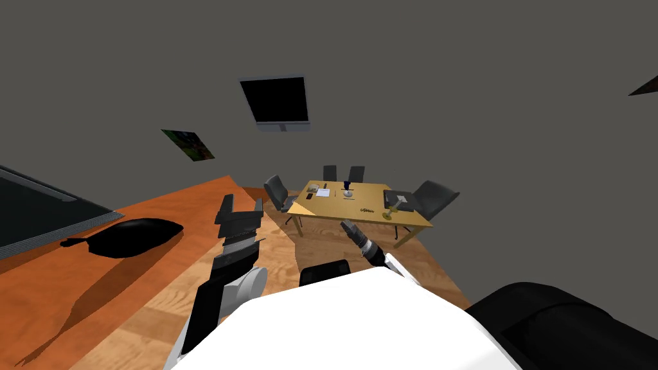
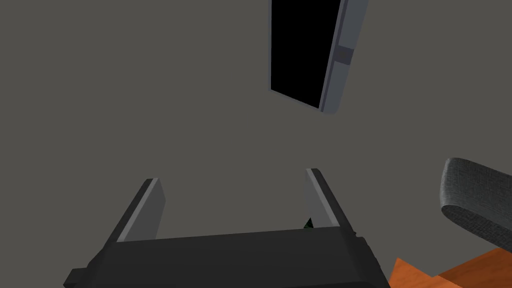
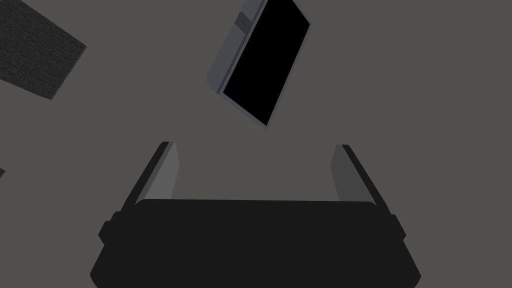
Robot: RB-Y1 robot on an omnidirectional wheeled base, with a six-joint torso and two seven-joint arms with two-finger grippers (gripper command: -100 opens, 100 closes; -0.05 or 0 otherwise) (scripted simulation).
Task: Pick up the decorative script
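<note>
You'll find the decorative script (image 1: pixel 367 210) flat on the wooden table (image 1: pixel 334 205), toward its near edge, beside a gold-coloured stand (image 1: pixel 393 209). Both grippers are well apart from it. Left gripper (image 2: pixel 232 175) and right gripper (image 3: pixel 255 145) are spread wide, holding nothing.

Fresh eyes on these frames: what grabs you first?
The yellow wooden table ahead, ringed by dark chairs, with the small decorative script lying near its front edge. Nearer, the left gripper and right gripper hang open, well short of it. A black framed panel hangs on the grey wall behind.
</note>
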